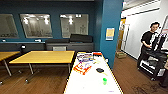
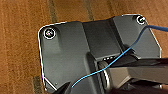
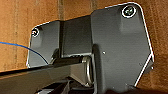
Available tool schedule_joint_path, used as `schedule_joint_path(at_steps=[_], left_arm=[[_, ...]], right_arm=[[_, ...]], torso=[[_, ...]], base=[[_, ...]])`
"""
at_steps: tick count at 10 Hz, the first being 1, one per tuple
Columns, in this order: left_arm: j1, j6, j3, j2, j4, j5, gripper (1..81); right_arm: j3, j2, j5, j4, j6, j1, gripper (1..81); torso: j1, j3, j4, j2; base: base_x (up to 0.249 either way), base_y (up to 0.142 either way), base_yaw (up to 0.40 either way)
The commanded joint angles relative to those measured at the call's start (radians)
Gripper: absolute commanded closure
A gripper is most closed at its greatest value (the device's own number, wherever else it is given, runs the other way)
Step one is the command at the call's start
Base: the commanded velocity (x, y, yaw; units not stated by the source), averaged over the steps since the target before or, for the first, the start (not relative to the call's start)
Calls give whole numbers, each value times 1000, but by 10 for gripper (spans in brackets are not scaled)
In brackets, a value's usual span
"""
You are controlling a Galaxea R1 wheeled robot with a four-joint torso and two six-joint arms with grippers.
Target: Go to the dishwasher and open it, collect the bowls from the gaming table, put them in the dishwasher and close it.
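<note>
gaming table [image 1: 87, 82] dead ahead of you, white top, running away from the camera.
on it: colourful packets [image 1: 83, 62], a dark item [image 1: 99, 70], a small green item [image 1: 104, 80]. yellow tables [image 1: 43, 57] to its left; a person [image 1: 148, 41] at a black cart [image 1: 156, 58] on the right. wood floor [image 2: 20, 45] under both wrists; your grippers' opening: cannot tell.

I'm looking at teal walls [image 1: 75, 7] carrying three interior windows [image 1: 74, 25] that are reflecting ceiling lights. A yellow table [image 1: 45, 57] is standing on the brown wood floor [image 1: 47, 81], dark sofas [image 1: 70, 44] are lining the wall, and a white corridor wall [image 1: 142, 27] is brightening the right.
</note>
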Motion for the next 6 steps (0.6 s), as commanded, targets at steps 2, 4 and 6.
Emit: schedule_joint_path(at_steps=[2,4,6], left_arm=[[-54,-1,0,0,-6,45,10],[-54,-1,0,-2,-6,44,10],[-53,-1,0,-2,-8,43,10]], right_arm=[[6,5,-47,-2,3,58,10],[6,5,-44,0,4,55,10],[6,2,-38,3,4,50,10]], torso=[[-1,0,0,0],[-1,0,0,-1],[-1,0,0,-1]], base=[[116,0,0],[134,0,0],[134,0,0]])
